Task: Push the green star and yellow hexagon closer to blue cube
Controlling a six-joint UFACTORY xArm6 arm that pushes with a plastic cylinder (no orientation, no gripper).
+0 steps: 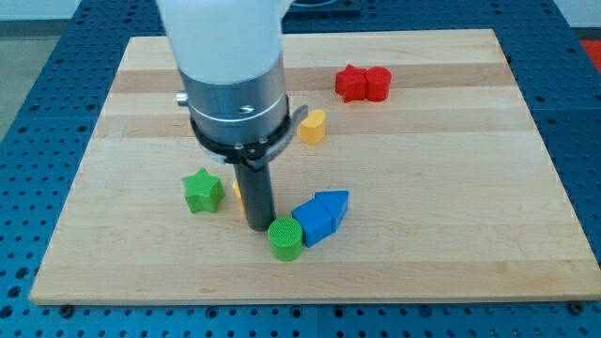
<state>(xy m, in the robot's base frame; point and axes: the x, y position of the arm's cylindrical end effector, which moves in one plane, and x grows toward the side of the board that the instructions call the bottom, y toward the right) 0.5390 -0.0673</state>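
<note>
**Camera view: rod planted among the blocks at the board's lower middle**

Camera view shows a wooden board (451, 253) lying on a blue perforated table (19, 84). My arm (230, 66) comes down from the view's top as a thick white and grey column, ending in a straight dark rod. My tip (257, 226) rests on the board, just above and to the left of the green cylinder (285, 238), very close to it; whether they touch I cannot tell. I carry no claw at all, only this rod, so it neither opens, closes nor grips anything.

The green star (203, 191) sits to the view's left of the rod, near it but apart. The yellow hexagon (238, 193) is almost wholly hidden behind the rod: only a thin yellow sliver shows at the rod's left edge, between the star and the rod, and its shape cannot be made out.

The blue cube (313, 223) lies to the view's right of my tip, touching the green cylinder on its lower left. A blue triangular block (333, 203) presses against the cube's upper right side.

Further up the board, a yellow heart-like block (312, 126) stands just right of my arm's grey collar. Two red blocks (362, 84) sit side by side and touching, near the view's top right; their exact shapes are unclear.
</note>
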